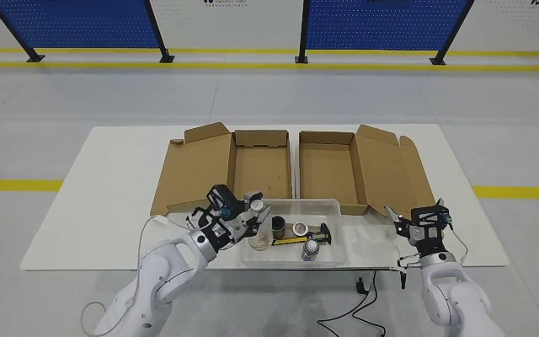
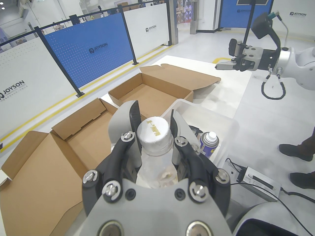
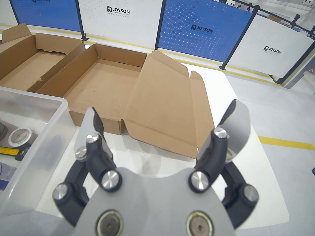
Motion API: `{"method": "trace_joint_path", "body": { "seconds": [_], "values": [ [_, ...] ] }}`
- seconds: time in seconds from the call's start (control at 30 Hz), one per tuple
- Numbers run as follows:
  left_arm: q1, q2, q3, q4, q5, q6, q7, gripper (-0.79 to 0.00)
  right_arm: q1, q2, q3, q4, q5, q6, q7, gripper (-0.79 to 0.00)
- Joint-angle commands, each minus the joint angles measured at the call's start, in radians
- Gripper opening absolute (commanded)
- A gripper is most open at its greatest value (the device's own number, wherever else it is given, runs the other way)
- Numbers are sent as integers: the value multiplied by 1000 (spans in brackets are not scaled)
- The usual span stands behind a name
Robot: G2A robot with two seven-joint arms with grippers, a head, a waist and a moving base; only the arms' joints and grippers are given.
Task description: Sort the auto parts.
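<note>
A clear bottle with a white cap [image 2: 153,133] sits between the fingers of my left gripper [image 2: 154,114], which is shut on it. In the top view the left gripper [image 1: 250,212] holds the bottle [image 1: 254,203] over the left end of the clear plastic bin [image 1: 330,205]. The bin holds a spray can [image 2: 209,143], a tape roll [image 3: 21,136], a yellow ruler [image 1: 290,242] and a dark cylinder [image 1: 278,226]. My right gripper [image 3: 164,111] stands open and empty above the table, right of the bin, near the right box's flap [image 3: 162,104].
Two open cardboard boxes lie behind the bin, the left box [image 1: 261,164] and the right box [image 1: 328,168], both with flaps spread outward. The white table [image 1: 118,185] has bare room at both ends. A power adapter and cables [image 2: 256,178] lie on the floor by the front edge.
</note>
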Motion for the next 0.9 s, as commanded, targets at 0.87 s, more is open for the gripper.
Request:
{"method": "trace_joint_path", "body": {
  "seconds": [0.87],
  "values": [
    [-301, -57, 152, 220, 68, 248, 32, -785, 0, 0, 0, 0, 0, 0, 0, 0]
  ]
}}
